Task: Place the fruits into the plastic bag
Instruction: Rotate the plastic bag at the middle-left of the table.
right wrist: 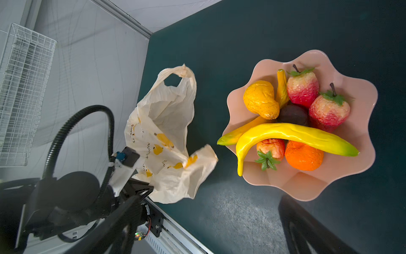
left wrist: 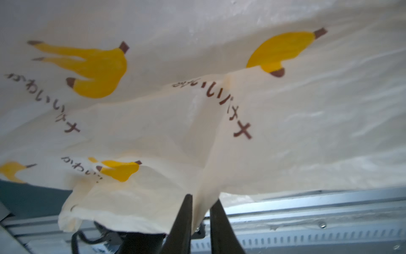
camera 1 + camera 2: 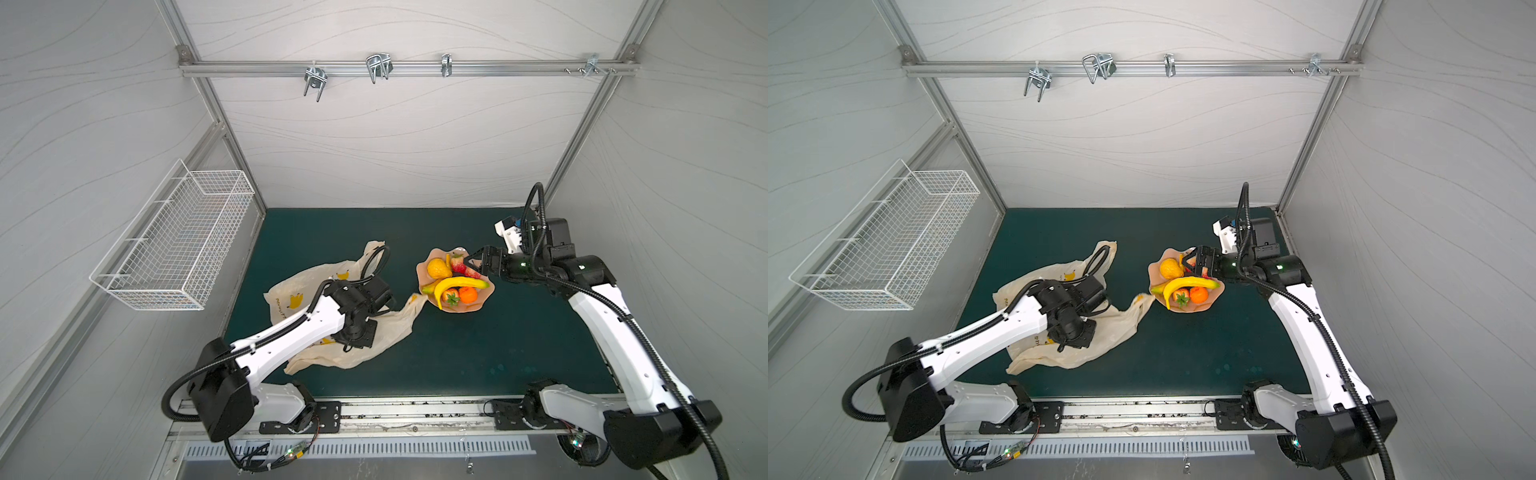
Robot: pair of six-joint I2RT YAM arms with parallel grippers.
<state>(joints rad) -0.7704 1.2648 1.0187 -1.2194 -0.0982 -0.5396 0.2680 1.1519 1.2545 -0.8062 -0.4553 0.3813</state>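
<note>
lying across the front of the pink dish [image 3: 478, 305], the long yellow banana [image 3: 457, 284] is laid with its long axis side to side, green tip toward the robot's right and the other end curving toward the front rail [image 3: 415, 409]. strawberries [image 1: 303, 90], an orange [image 1: 304, 156], a pear-shaped yellow fruit [image 1: 261, 99] and a dark brown piece [image 1: 293, 114] are packed round it. the right gripper [image 3: 471, 264] is held spread apart above the far strawberries. the plastic bag [image 3: 399, 328] is spread left of the dish, one handle just beside its rim; a fold is clamped by the left gripper [image 2: 202, 199].
</note>
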